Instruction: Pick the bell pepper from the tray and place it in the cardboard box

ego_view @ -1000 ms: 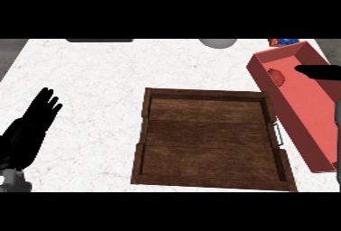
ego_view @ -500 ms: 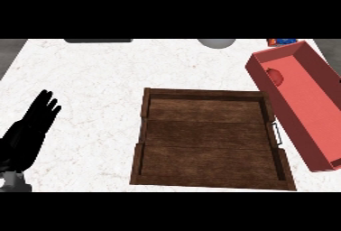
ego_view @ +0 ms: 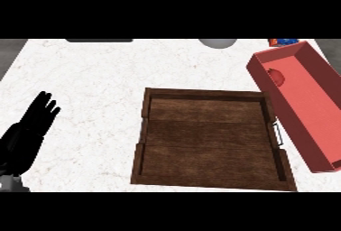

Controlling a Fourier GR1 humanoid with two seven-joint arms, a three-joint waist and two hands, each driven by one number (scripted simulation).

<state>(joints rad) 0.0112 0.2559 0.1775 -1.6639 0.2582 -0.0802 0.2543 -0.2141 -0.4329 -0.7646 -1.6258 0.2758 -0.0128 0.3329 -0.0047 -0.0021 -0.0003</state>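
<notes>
Change: a second ago the right hand hung over the box (ego_view: 313, 113); now it is out of view, so whether it is wide or narrow cannot be told.
Pepper: the red bell pepper (ego_view: 277, 76) lies inside the box, near its far end by the left wall.
Tray: the wooden tray (ego_view: 206, 93), mid-bench (ego_view: 93, 76), holds no pepper.
Meaning: the placing looks done; nothing seems left to carry.
Left hand (ego_view: 30, 131): resting at the view's left edge, fingers straight, holding nothing.

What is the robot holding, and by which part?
Nothing visible. The left hand rests open at the left; the right hand is out of view. The bell pepper lies in the red box.
</notes>
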